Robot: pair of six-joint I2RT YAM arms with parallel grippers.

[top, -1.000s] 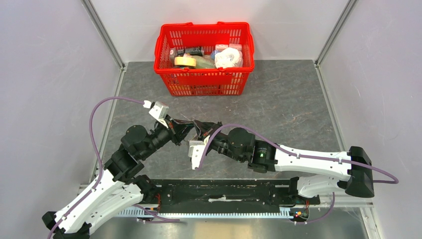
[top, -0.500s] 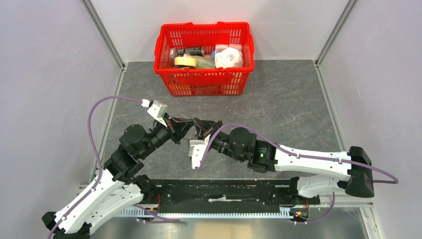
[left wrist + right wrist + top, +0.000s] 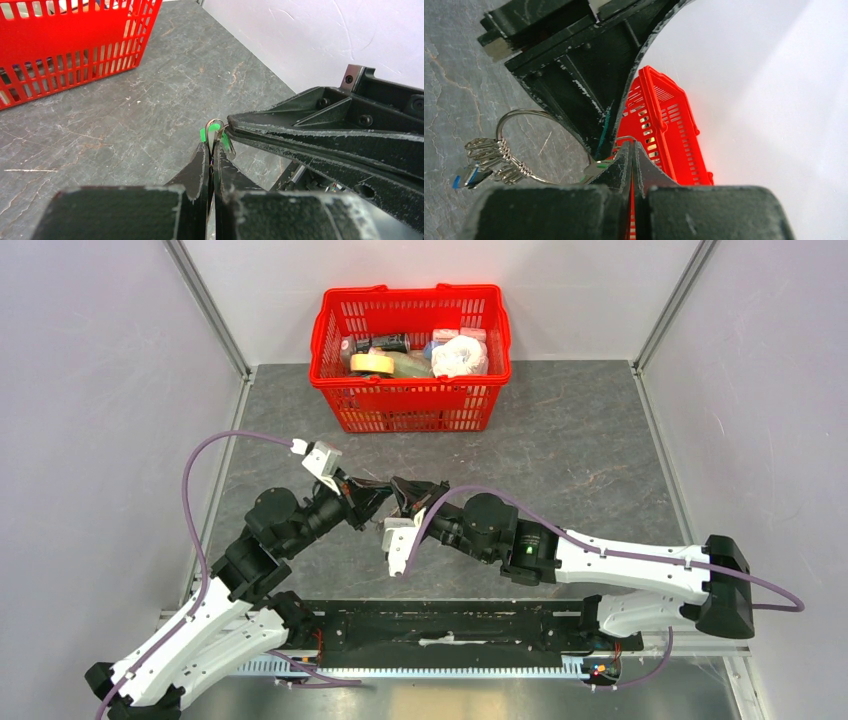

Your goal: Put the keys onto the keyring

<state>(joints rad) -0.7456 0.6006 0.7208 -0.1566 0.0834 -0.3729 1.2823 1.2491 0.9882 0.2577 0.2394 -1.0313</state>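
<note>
Near side of the basket (image 3: 415, 405), over the worktop (image 3: 580, 440): left jaws pinched shut on the green key (image 3: 202, 135), right jaws meeting them tip-to-tip, clamped on the keyring (image 3: 486, 149), blue key (image 3: 466, 178) by its coils.

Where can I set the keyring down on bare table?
Widest bare table: right of centre, between the red basket, the right arm and the right wall. A narrower strip left of the basket. Crowded where the left gripper, holding the green key, meets the right gripper on the keyring.
</note>
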